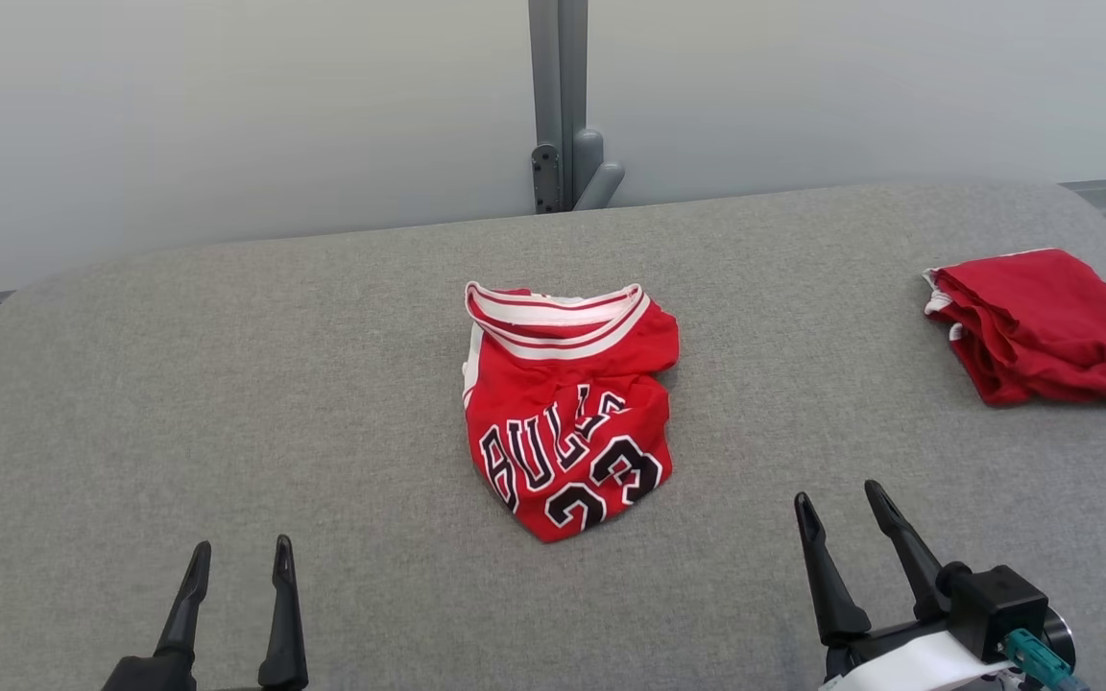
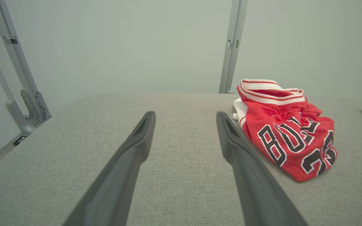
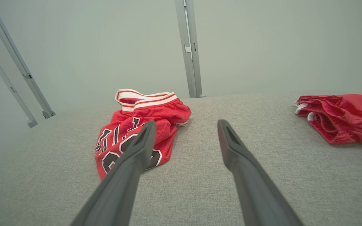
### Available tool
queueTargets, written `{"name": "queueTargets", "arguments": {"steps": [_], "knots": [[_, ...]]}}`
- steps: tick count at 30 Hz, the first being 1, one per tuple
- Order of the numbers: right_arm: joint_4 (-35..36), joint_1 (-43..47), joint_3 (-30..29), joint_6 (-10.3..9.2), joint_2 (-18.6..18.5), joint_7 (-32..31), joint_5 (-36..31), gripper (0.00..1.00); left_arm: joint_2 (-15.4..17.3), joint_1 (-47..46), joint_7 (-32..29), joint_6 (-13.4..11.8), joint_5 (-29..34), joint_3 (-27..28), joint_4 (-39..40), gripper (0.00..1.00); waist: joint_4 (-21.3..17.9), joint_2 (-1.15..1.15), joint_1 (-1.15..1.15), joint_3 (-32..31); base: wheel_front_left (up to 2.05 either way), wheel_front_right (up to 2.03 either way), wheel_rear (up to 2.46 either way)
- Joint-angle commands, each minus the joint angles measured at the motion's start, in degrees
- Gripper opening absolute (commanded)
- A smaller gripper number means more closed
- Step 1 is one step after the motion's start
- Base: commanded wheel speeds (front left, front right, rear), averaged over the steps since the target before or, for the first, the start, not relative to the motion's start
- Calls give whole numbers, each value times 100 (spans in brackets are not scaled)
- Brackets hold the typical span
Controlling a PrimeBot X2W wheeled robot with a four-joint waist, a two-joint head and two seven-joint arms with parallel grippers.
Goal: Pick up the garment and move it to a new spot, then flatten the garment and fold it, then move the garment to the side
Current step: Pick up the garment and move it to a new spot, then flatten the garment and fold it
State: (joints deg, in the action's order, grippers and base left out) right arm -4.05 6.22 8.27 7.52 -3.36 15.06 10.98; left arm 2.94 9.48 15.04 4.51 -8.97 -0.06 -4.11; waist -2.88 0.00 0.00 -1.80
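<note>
Low over the grey padded table (image 1: 227, 384), left gripper (image 1: 241, 545) with fingers spread apart, clamped on nothing; right gripper (image 1: 839, 493) likewise parted and empty. Between the two and further ahead, touching neither: crumpled red jersey (image 1: 567, 422), white-and-red striped trim at its far edge, black lettering and numerals facing up. In the left wrist view, ahead and right of the fingers; in the right wrist view, ahead and left, partly behind the left finger. Well off to the right of the right gripper, a second red garment (image 1: 1043, 326), bunched near the table's edge. Beyond the jersey, a grey upright post (image 1: 558, 96).
</note>
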Motion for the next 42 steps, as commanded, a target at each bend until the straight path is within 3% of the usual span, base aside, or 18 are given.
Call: {"name": "queueTargets", "arguments": {"steps": [1, 42], "knots": [[-28, 70, 14, -6, -4, 15, 19, 100, -1, 86, 14, -29, 72, -26, 1, 100, -17, 0, 0, -11, 0, 0, 0], [-90, 25, 25, -6, 42, 15, 11, 100, -1, -111, 15, -219, 136, -276, -191, 100, -127, 0, 0, 5, 0, 0, 0]]}}
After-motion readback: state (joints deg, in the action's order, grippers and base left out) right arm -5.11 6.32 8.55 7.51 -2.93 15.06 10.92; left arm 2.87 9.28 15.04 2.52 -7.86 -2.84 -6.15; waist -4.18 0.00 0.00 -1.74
